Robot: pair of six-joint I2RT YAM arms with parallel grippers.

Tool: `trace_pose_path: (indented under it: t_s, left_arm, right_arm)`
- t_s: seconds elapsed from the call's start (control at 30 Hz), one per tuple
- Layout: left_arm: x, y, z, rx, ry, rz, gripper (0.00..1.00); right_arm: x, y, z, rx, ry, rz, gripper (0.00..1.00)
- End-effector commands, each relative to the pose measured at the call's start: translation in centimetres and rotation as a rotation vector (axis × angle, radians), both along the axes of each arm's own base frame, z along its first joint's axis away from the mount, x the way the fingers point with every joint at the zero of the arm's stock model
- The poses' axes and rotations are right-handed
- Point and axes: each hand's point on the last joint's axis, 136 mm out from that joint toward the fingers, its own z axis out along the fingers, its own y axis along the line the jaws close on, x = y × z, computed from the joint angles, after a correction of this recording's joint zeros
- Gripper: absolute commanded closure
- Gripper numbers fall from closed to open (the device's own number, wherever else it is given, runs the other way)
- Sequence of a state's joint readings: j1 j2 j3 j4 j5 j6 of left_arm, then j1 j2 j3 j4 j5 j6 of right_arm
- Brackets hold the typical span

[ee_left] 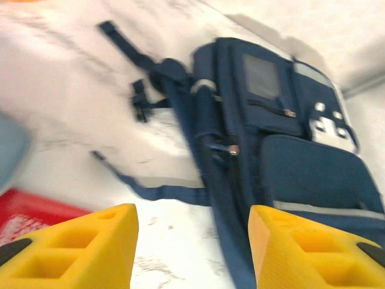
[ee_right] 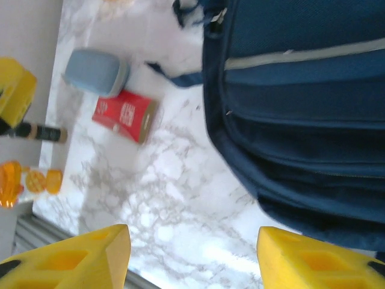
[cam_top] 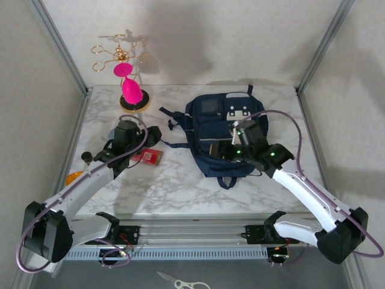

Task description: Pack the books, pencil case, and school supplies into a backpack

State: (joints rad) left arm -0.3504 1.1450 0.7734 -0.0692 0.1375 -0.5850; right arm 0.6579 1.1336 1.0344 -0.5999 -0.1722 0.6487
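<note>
From above, the backpack (cam_top: 224, 135) lies flat on the desk (cam_top: 180, 186), right of centre and well clear of the near edge. The red box (cam_top: 150, 158) sits on bare marble to its left, and the orange piece (cam_top: 73, 176) is right at the left edge. I judge both are left to pack; what the backpack already holds I cannot tell.

On the left wrist camera, my left pincer (ee_left: 192, 253) is spread and empty. Loose straps (ee_left: 139, 90) trail across the open marble toward the box, a likely snag.

On the right wrist camera, my right pincer (ee_right: 192, 259) is spread and empty beside the backpack. The pencil case (ee_right: 96, 72) lies out just beside the red box.
</note>
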Motion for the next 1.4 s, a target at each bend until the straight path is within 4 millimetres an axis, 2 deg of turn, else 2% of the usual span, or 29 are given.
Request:
trace_pose_path:
  t_s: [0.0, 0.07, 0.17, 0.23, 0.27, 0.33, 0.4, 0.5, 0.57, 0.7, 0.83, 0.9, 1.03, 1.17, 1.27, 1.37]
  left_arm:
    - [-1.5, 3.4, -3.4, 0.031, 0.111, 0.137, 0.46]
    - [-1.9, 4.6, -4.3, 0.032, 0.142, 0.178, 0.44]
    - [-1.9, 6.7, -5.1, 0.021, 0.162, 0.246, 0.43]
    - [-1.3, 7.9, -5.3, 0.005, 0.163, 0.283, 0.41]
    - [-0.9, 8.7, -5.5, 0.01, 0.167, 0.307, 0.39]
    - [0.1, 11.1, -6.5, 0.055, 0.228, 0.397, 0.34]
    - [0.8, 12.5, -7.7, 0.031, 0.297, 0.461, 0.3]
    - [2.0, 14.1, -8.5, -0.001, 0.29, 0.548, 0.22]
    - [3.5, 15.1, -8.7, -0.004, 0.282, 0.561, 0.2]
    - [6.5, 18.9, -9.5, 0.043, 0.321, 0.646, 0.16]
    - [8.8, 22.0, -9.7, 0.084, 0.316, 0.731, 0.12]
    - [10.3, 22.5, -10.5, 0.076, 0.328, 0.725, 0.1]
    - [12.1, 23.6, -12.7, 0.089, 0.391, 0.739, 0.08]
    - [13.6, 22.8, -14.7, 0.086, 0.444, 0.678, 0.12]
    - [13.9, 21.3, -16.3, 0.087, 0.478, 0.608, 0.17]
    - [13.7, 19.5, -16.9, 0.112, 0.486, 0.553, 0.27]
  right_arm:
    - [0.6, 3.7, -1.8, -0.046, -0.026, 0.11, 0.4]
    - [1.4, 6.3, -2.6, -0.055, -0.046, 0.166, 0.39]
    - [2.4, 11.1, -2.3, 0.004, -0.112, 0.275, 0.38]
    - [3.1, 14.3, -2.1, 0.028, -0.174, 0.362, 0.36]
    - [3.5, 15.3, -2.4, 0.022, -0.185, 0.387, 0.35]
    - [4.9, 16.6, -3.2, 0.001, -0.205, 0.403, 0.32]
    - [6.5, 17.7, -3.7, -0.004, -0.269, 0.399, 0.27]
    - [8.3, 20.1, -5.2, -0.011, -0.327, 0.45, 0.18]
    - [9.6, 21.4, -6.6, -0.037, -0.34, 0.469, 0.16]
    - [11.3, 23.5, -8.3, -0.029, -0.385, 0.502, 0.1]
    - [12.0, 24.3, -9.1, -0.043, -0.391, 0.514, 0.06]
    - [12.2, 24.4, -9.5, -0.055, -0.393, 0.518, 0.04]
    - [12.7, 23.5, -10.7, -0.115, -0.387, 0.501, 0.01]
    - [12.8, 22.5, -11.3, -0.135, -0.379, 0.499, 0.01]
    - [13.0, 21.7, -11.9, -0.151, -0.367, 0.497, 0.01]
    - [12.9, 21.2, -12.1, -0.153, -0.368, 0.509, 0.01]
